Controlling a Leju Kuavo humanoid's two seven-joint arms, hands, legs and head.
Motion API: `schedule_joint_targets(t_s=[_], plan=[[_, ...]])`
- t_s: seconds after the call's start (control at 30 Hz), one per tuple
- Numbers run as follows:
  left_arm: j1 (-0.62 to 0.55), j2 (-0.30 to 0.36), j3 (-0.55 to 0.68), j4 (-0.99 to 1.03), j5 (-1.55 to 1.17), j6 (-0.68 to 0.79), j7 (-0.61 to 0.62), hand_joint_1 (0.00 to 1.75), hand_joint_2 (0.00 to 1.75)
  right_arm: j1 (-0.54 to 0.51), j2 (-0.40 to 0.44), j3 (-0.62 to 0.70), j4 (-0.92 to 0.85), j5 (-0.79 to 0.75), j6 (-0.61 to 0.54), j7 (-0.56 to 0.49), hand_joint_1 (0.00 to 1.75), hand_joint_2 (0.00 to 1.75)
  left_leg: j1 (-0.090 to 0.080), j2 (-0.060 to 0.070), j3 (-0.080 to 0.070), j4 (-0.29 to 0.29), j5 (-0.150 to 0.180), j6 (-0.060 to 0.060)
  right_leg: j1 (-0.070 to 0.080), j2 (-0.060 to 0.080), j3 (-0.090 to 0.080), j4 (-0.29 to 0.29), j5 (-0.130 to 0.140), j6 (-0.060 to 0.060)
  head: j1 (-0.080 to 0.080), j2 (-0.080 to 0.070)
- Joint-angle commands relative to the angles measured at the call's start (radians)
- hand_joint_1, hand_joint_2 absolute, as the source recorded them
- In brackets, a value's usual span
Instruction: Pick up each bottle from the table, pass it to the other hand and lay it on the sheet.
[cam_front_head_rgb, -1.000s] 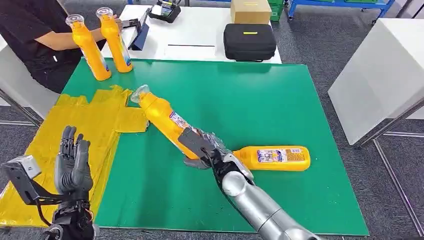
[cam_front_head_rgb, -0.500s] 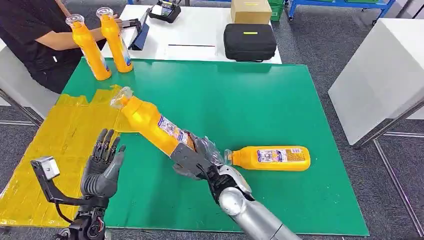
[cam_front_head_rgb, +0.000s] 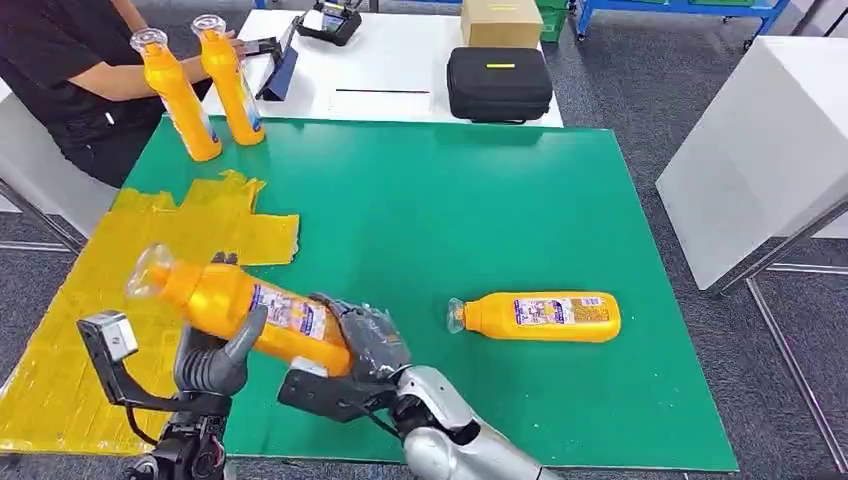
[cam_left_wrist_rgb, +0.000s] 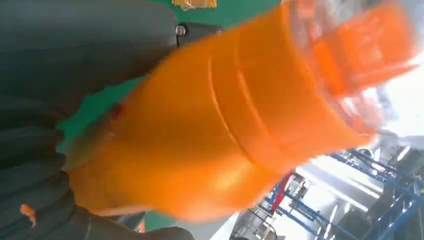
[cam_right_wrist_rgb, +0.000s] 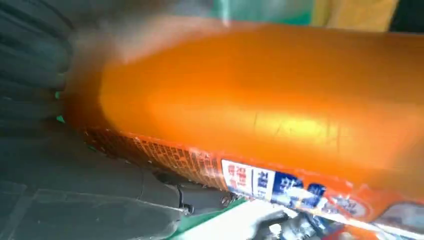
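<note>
My right hand (cam_front_head_rgb: 365, 345) grips the base of an orange bottle (cam_front_head_rgb: 240, 305) and holds it tilted, clear cap toward the yellow sheet (cam_front_head_rgb: 120, 250). The bottle's middle lies against my left hand (cam_front_head_rgb: 212, 360): the thumb is in front of it and straight fingertips show behind it. Up close, the bottle (cam_left_wrist_rgb: 210, 130) sits against the left hand's dark fingers (cam_left_wrist_rgb: 35, 150), and the labelled bottle (cam_right_wrist_rgb: 260, 105) lies in my right hand (cam_right_wrist_rgb: 75, 195). A second orange bottle (cam_front_head_rgb: 545, 317) lies on the green mat (cam_front_head_rgb: 470, 200). Two more bottles (cam_front_head_rgb: 180, 100) (cam_front_head_rgb: 232, 85) stand at the mat's far left corner.
A person in black (cam_front_head_rgb: 70, 70) sits at the far left, an arm near the standing bottles. Behind the mat, a white table carries a black case (cam_front_head_rgb: 498, 83) and a cardboard box (cam_front_head_rgb: 500, 20). Another white table (cam_front_head_rgb: 760, 140) stands to the right.
My right hand has swung the bottle left and toward me, from above the mat to the sheet's edge. My left hand has come in under it and now touches it.
</note>
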Motion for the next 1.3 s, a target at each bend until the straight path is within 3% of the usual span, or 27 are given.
schedule_joint_targets(t_s=[0.03,0.2,0.23,0.27,0.83,0.87,0.9,0.93,1.03,1.07,1.2,1.3], plan=[[-0.017,0.049,-0.012,0.007,0.017,0.054,-0.018,0.00,1.75,-0.054,0.008,0.226,0.060,-0.024,0.055,-0.036,1.75,1.75,0.001,0.000,0.003,0.000,-0.002,0.000,0.001,0.000,0.003,0.000,-0.001,-0.005,-0.001,0.000],[-0.015,0.050,-0.009,0.003,0.018,0.057,-0.019,0.00,1.75,-0.053,0.011,0.224,0.064,-0.033,0.060,-0.036,1.75,1.75,0.001,-0.001,0.004,0.000,-0.002,0.000,0.002,-0.001,0.004,0.000,-0.002,-0.005,-0.001,0.000],[-0.011,0.048,-0.004,0.000,0.018,0.065,-0.025,0.10,1.75,-0.055,0.012,0.227,0.068,-0.036,0.065,-0.036,1.75,1.75,0.001,-0.002,0.006,0.000,-0.003,0.000,0.002,-0.002,0.006,0.000,-0.003,-0.008,-0.001,0.000],[-0.007,0.046,0.001,-0.004,0.021,0.069,-0.031,1.71,1.75,-0.054,0.013,0.226,0.069,-0.041,0.066,-0.036,1.75,1.75,0.001,-0.001,0.003,0.000,-0.001,0.000,0.001,-0.001,0.003,0.000,-0.002,-0.005,-0.001,0.000],[0.039,0.076,0.000,-0.030,0.050,0.082,-0.080,1.75,1.75,-0.035,0.011,0.171,0.100,-0.049,0.034,-0.021,1.75,1.75,0.001,-0.002,0.004,0.000,-0.002,0.000,0.002,-0.002,0.004,-0.001,-0.002,-0.006,-0.001,0.000],[0.041,0.078,0.000,-0.034,0.048,0.082,-0.084,1.75,1.75,-0.031,0.009,0.160,0.102,-0.048,0.021,-0.014,1.68,1.75,0.001,-0.002,0.006,0.000,-0.003,0.000,0.002,-0.002,0.006,0.000,-0.003,-0.008,-0.002,0.000],[0.043,0.079,0.001,-0.037,0.046,0.083,-0.086,1.75,1.75,-0.029,0.004,0.155,0.104,-0.043,0.012,-0.014,0.47,1.75,0.001,-0.002,0.004,-0.001,-0.002,0.000,0.001,-0.002,0.004,-0.001,-0.002,-0.006,-0.001,0.000],[0.044,0.081,0.004,-0.040,0.024,0.094,-0.101,1.75,1.75,-0.027,-0.004,0.144,0.108,-0.041,0.002,-0.007,0.00,1.75,0.001,-0.003,0.006,-0.001,-0.002,0.000,0.002,-0.002,0.005,-0.001,-0.003,-0.007,-0.001,0.000],[0.046,0.085,0.018,-0.044,-0.063,0.149,-0.129,1.75,1.75,-0.011,-0.016,0.100,0.100,-0.053,-0.014,0.020,0.00,1.75,0.001,-0.002,0.003,-0.001,-0.001,0.000,0.001,-0.002,0.003,-0.001,-0.002,-0.005,-0.001,0.000],[0.048,0.083,0.033,-0.049,-0.106,0.179,-0.139,1.75,1.75,-0.004,-0.031,0.079,0.087,-0.048,-0.024,0.040,0.00,0.00,0.001,-0.003,0.005,-0.001,-0.002,0.000,0.002,-0.002,0.005,-0.001,-0.003,-0.006,-0.001,0.000],[0.052,0.087,0.046,-0.054,-0.109,0.176,-0.134,1.75,1.75,0.000,-0.047,0.065,0.071,-0.047,-0.022,0.040,0.00,0.00,0.001,-0.004,0.004,0.000,-0.002,0.000,0.001,-0.003,0.004,0.000,-0.003,-0.006,-0.001,0.000],[0.054,0.061,0.110,-0.037,-0.424,0.326,-0.142,1.75,1.75,0.056,-0.084,-0.050,-0.014,-0.056,-0.078,0.055,0.00,0.00,0.001,-0.003,0.004,0.000,-0.002,0.000,0.001,-0.002,0.004,0.000,-0.002,-0.006,-0.001,0.000]])
